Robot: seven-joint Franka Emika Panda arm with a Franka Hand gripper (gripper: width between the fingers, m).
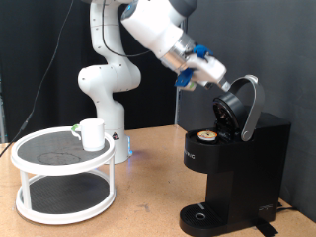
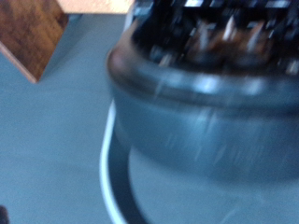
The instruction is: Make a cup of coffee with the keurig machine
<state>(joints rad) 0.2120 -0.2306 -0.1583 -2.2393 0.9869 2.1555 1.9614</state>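
Tool [image 1: 225, 87] at raised keurig machine [image 1: 237, 163] lid edge, jaw state unclear; cup [image 1: 92, 134] well apart.

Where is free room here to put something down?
The top shelf of the white rack is bare beside the cup. The table between rack and keurig machine is bare. It is crowded at the machine's raised lid, where the hand is.

The keurig machine [image 1: 232, 163] at the lower right is black. The cup [image 1: 92, 134] on the left is white. The round rack [image 1: 63, 202] is white with dark mesh. The wall behind is grey.
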